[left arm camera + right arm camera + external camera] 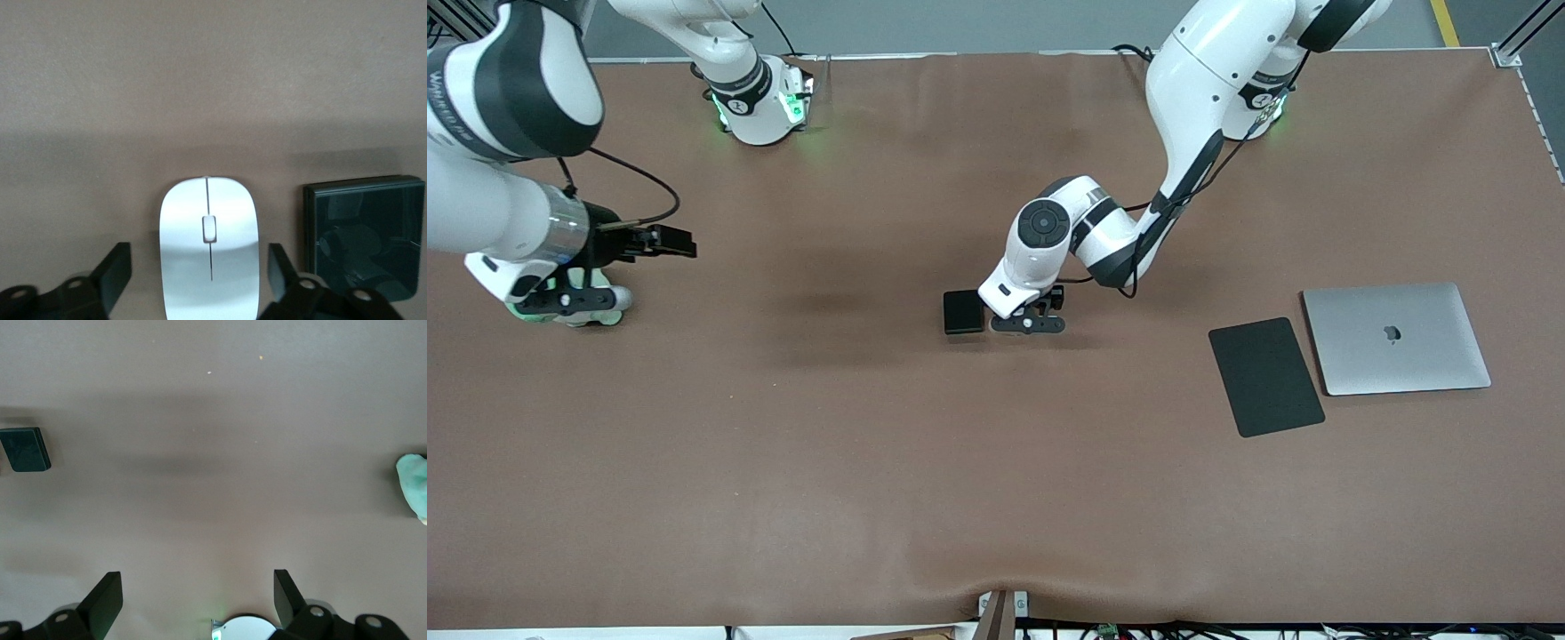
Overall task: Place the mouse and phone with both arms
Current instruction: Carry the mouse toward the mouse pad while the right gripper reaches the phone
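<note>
The white mouse (209, 267) lies on the brown table with a thin grey line down its middle. My left gripper (199, 252) is low over it, open, one finger on each side with a small gap to the mouse. In the front view the left gripper (1028, 320) hides the mouse. The black phone (963, 312) lies flat right beside the mouse (363, 233), toward the right arm's end. My right gripper (569, 302) moves high over the right arm's end of the table, open (198, 579) with nothing between its fingers; the phone (25, 449) shows small in its view.
A flat black mouse pad (1265, 376) and a closed silver laptop (1396, 338) lie side by side toward the left arm's end of the table. The brown mat (871, 462) covers the whole table.
</note>
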`<act>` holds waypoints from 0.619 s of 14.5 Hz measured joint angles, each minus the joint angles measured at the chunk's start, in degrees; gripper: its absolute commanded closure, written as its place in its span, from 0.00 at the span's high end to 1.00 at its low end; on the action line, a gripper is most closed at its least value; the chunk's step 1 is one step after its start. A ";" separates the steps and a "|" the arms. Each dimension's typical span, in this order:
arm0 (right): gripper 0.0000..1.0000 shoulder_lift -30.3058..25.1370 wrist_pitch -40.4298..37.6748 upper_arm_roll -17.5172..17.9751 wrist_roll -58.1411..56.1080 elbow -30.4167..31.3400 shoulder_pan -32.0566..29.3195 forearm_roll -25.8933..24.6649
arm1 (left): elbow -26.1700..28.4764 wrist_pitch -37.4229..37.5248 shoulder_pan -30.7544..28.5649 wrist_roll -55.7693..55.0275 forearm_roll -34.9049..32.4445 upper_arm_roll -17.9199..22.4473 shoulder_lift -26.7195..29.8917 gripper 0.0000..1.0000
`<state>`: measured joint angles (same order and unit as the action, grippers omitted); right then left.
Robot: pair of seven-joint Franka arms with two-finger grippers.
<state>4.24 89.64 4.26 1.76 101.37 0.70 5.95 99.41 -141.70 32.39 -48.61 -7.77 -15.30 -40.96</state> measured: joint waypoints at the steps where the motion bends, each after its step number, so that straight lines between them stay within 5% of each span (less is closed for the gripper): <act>1: 1.00 -0.10 1.21 0.14 0.07 0.90 0.32 0.00 | 0.01 0.00 0.06 -0.18 0.00 0.00 -0.23 0.80; 4: 1.00 -0.14 5.30 0.59 2.38 3.96 1.54 0.00 | 0.02 0.00 0.83 -1.74 0.00 0.00 -0.90 0.64; 6: 1.00 -0.14 7.77 1.35 3.54 5.61 2.51 0.01 | 0.02 0.00 1.07 -2.07 0.00 0.00 -1.00 0.11; 7: 1.00 -0.14 8.81 1.83 3.82 6.34 2.96 0.01 | 0.00 0.01 1.06 -2.06 -0.08 0.03 -0.98 0.00; 9: 1.00 -0.13 10.24 2.22 4.92 7.39 4.49 0.53 | -0.19 0.80 0.76 -2.06 -1.63 0.31 -0.84 0.00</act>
<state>4.11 99.88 6.47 6.68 108.76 5.19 6.48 99.22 -140.90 33.15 -50.67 -9.40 -14.99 -41.80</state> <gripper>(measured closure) 0.000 0.388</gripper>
